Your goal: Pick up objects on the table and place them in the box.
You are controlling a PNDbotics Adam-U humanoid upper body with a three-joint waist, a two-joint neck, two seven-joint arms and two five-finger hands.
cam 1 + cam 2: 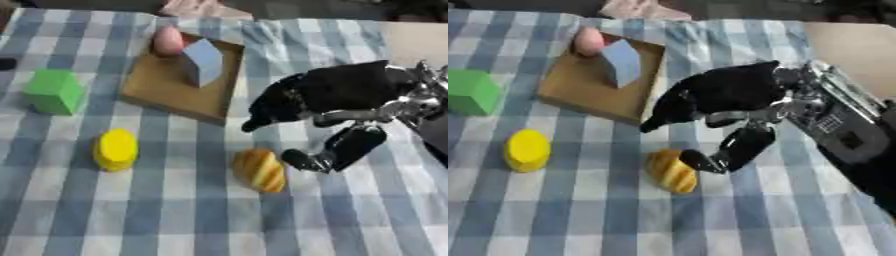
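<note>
A robot's right hand [328, 97] reaches in from the right over a table covered in a blue-and-white checked cloth [175, 210], its black fingers [262, 117] extended and slightly drooped, the thumb [337, 150] pointing down toward the cloth, holding nothing; the thumb tip sits just beside a golden, ridged bread-shaped piece [261, 170] that lies on the cloth below the hand. A shallow brown box [166, 87] rests askew at the upper middle of the table, just left of the fingertips, already containing a pink egg-shaped object [167, 41] at its far corner and a pale blue block [203, 61] tilted beside it, the two apparently touching. On the cloth to the left, well apart from the hand, stand a green cube [54, 91] near the table's left edge and a yellow cylinder [115, 149] below it. Only a black fingertip of the left hand shows, at the left edge of the left eye view
</note>
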